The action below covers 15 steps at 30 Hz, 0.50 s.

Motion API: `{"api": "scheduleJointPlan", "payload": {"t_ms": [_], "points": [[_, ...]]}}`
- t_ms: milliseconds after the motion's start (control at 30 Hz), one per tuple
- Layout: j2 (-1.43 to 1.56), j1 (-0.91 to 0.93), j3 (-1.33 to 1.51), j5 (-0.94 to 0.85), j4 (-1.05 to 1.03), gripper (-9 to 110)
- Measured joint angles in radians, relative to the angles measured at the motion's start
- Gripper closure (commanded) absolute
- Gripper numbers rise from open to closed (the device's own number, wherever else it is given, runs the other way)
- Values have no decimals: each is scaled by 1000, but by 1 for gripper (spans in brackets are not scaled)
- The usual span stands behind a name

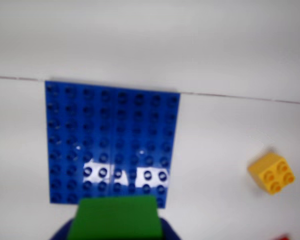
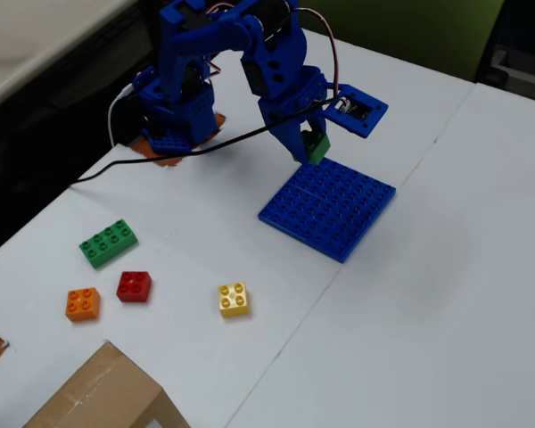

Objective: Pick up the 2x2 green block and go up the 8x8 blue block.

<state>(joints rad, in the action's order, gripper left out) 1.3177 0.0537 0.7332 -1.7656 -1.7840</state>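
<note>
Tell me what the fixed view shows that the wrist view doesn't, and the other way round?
Only the fixed view shows the whole blue arm, a longer green brick, an orange brick, a fully visible red brick and a cardboard box. Only the wrist view shows the bright glare patches on the blue plate, seen close from above. Both show that plate, the yellow brick and the small green block held in the tool.
</note>
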Motion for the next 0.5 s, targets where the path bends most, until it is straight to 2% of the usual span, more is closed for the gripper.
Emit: {"api": "scheduleJointPlan", "payload": {"t_ms": [333, 500], "points": [[0, 8, 3, -17, 0, 101], [17, 11, 101, -29, 66, 101]]}}
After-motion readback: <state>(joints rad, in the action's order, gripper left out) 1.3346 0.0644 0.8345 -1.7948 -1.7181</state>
